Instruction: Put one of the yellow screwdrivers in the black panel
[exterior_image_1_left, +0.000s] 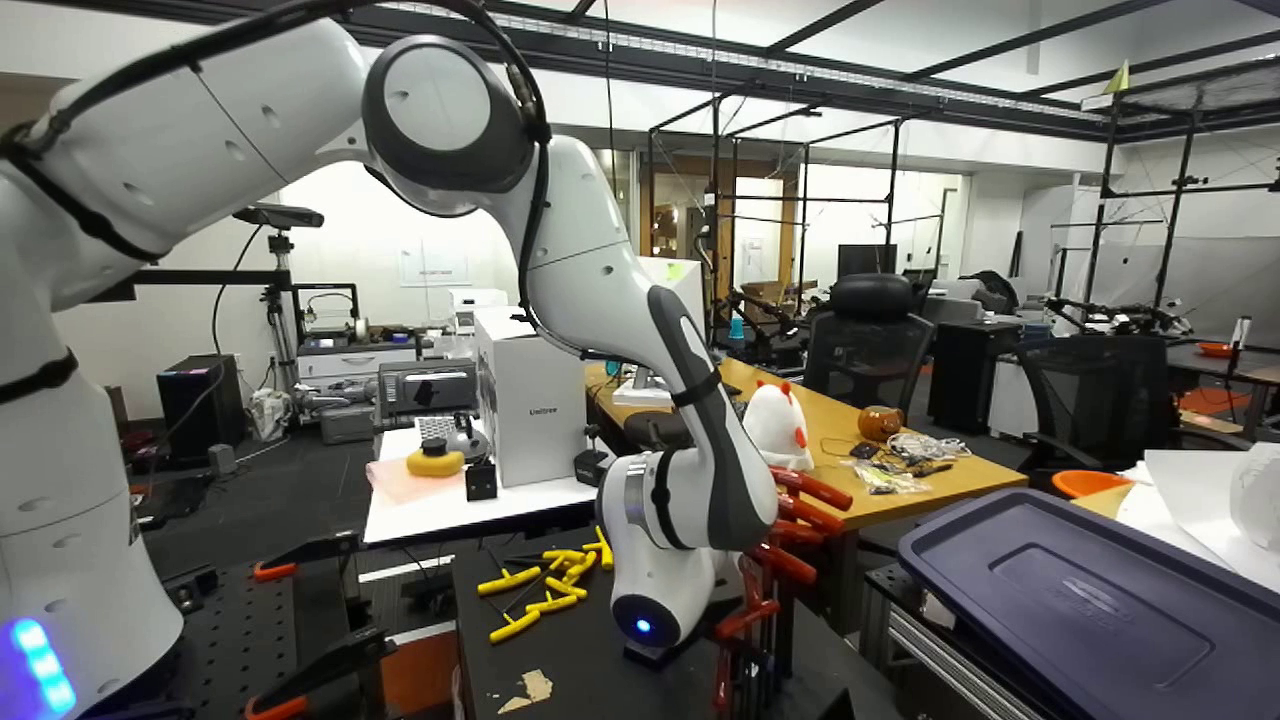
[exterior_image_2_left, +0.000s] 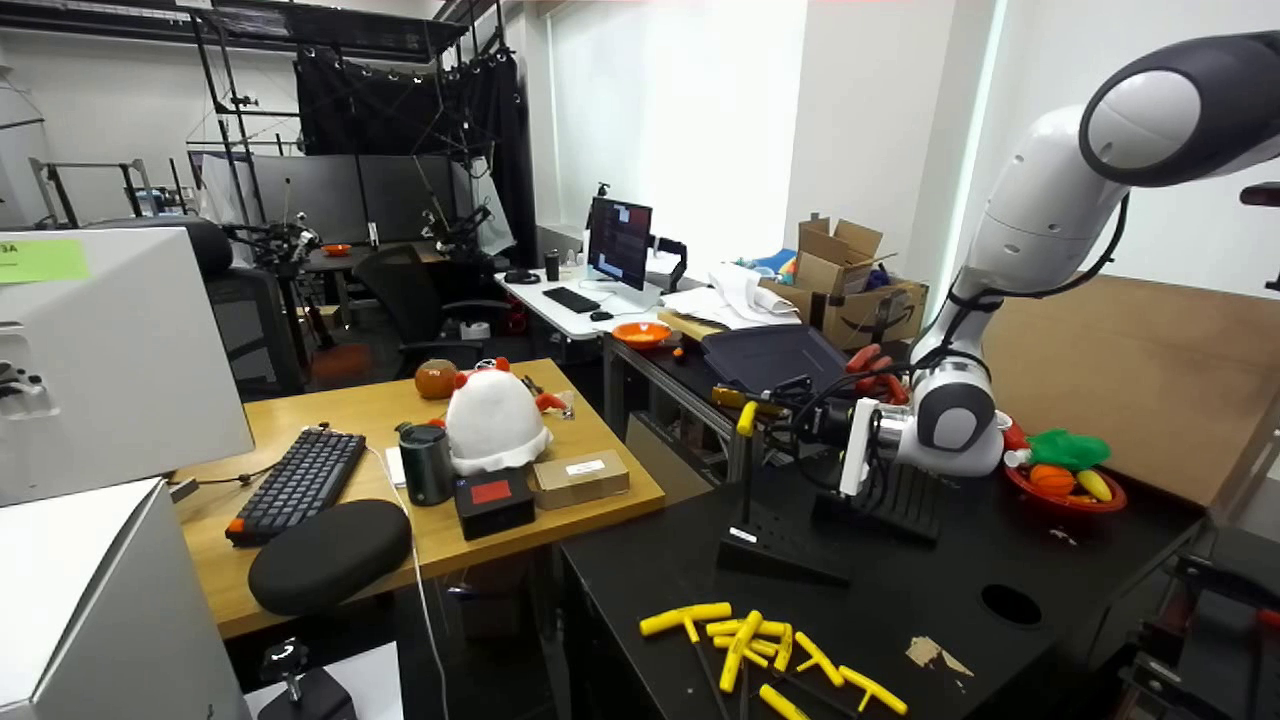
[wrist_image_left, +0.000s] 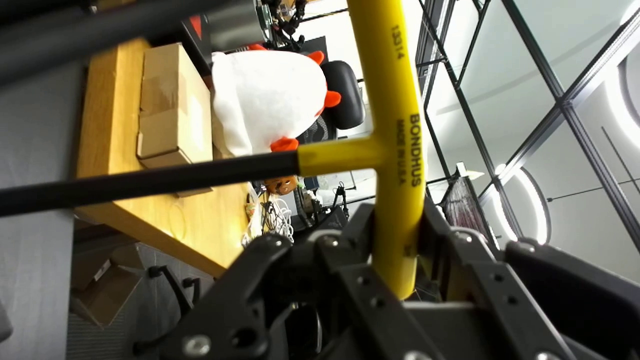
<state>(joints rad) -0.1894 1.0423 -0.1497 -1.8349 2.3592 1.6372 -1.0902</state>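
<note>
A yellow screwdriver with a T-shaped handle (wrist_image_left: 397, 125) and a black shaft is held in my gripper (wrist_image_left: 397, 227), its fingers shut on one end of the handle. In an exterior view its shaft (exterior_image_2_left: 747, 485) points down at the black panel (exterior_image_2_left: 790, 562), a low wedge with small holes. Whether the tip is in a hole or in front of it, I cannot tell. Several more yellow screwdrivers (exterior_image_2_left: 740, 650) lie loose on the black table, also in an exterior view as yellow handles (exterior_image_1_left: 510, 582). The arm hides the gripper there.
Red-handled tools (exterior_image_1_left: 815, 489) stand upright in a row close beside the wrist, near a ribbed black rack (exterior_image_2_left: 890, 505). A red bowl (exterior_image_2_left: 1065, 507) of toy fruit sits behind the arm. A dark-lidded box (exterior_image_1_left: 1060, 600) stands beyond the table (exterior_image_2_left: 650, 570).
</note>
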